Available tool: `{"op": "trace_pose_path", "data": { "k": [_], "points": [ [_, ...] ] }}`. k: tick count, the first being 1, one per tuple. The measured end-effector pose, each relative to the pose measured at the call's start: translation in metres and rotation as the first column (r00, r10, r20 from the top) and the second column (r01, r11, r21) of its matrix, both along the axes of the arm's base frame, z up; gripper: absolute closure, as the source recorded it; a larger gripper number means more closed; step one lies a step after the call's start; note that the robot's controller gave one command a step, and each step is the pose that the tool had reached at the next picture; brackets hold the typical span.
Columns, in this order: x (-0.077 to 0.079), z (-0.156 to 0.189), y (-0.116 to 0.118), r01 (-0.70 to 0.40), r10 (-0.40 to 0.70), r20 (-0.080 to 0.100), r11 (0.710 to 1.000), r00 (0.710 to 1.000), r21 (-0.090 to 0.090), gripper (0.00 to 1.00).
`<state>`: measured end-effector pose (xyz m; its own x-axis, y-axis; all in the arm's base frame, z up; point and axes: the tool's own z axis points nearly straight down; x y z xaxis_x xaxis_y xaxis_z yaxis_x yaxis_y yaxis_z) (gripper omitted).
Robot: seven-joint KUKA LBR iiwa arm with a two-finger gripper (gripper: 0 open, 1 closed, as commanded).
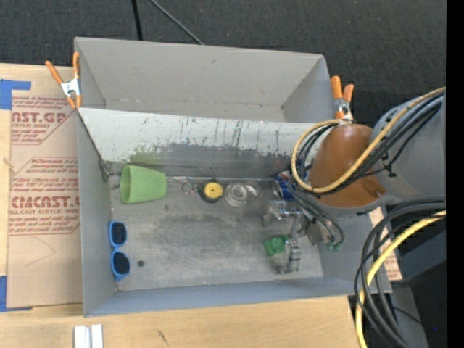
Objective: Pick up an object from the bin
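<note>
Green lump (pixel 273 247), small and of unclear shape, lies on the floor at the near right of the bin (pixel 90 216), just beside the gripper (pixel 291 256), which sits low. We cannot tell whether the jaws are open or closed, nor whether they enclose the lump. We judge the grasp and lift still to do. Farther out lie a silvery round piece (pixel 239 193), a yellow disc (pixel 212 191), a green cup (pixel 143 184) and blue sunglasses (pixel 118 249).

Grey bin (pixel 210 78): green cup (pixel 143 184), blue sunglasses (pixel 117 249)
</note>
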<state>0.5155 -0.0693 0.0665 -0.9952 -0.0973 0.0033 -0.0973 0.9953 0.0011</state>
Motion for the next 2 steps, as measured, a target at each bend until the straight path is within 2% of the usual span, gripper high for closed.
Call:
{"op": "trace_pose_path", "data": {
  "k": [1, 2],
  "points": [
    [0.001, 0.004, 0.000, 0.000, 0.000, 0.005, 1.000, 1.000, -0.001, 1.00],
    [0.027, 0.166, -0.023, -0.016, 0.016, 0.016, 1.000, 1.000, -0.003, 1.00]
  ]
}}
